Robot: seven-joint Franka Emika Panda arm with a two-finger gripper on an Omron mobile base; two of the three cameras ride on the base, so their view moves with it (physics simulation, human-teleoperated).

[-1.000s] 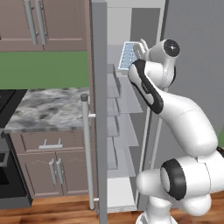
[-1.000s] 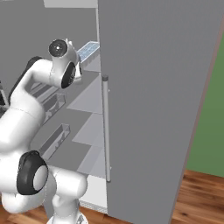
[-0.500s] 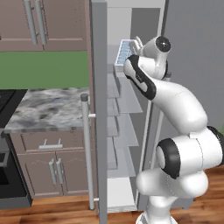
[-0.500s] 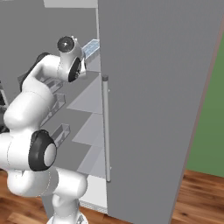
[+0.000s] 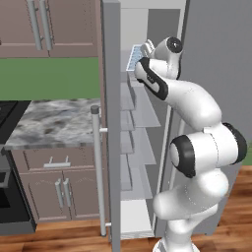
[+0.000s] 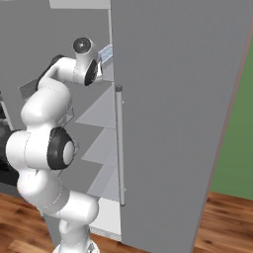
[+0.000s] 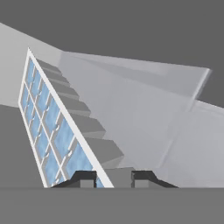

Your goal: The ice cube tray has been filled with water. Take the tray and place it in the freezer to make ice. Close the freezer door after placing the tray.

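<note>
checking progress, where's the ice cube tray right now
The ice cube tray is held in the gripper, up inside the open freezer near its top shelf, seen in the left base view.

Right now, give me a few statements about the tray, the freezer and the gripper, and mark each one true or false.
1. The gripper is shut on the tray. True.
2. The tray lies flat on the bottom shelf of the freezer. False: it is held up at the level of the top shelves, and in the hand view it looks tilted.
3. The freezer door is closed. False: it stands open, with the shelves in plain sight.
4. The tray's cells hold pale blue water. True.
5. The arm reaches into the upper part of the freezer. True.
6. The wide door next to the freezer is open. False: it is shut.
</note>
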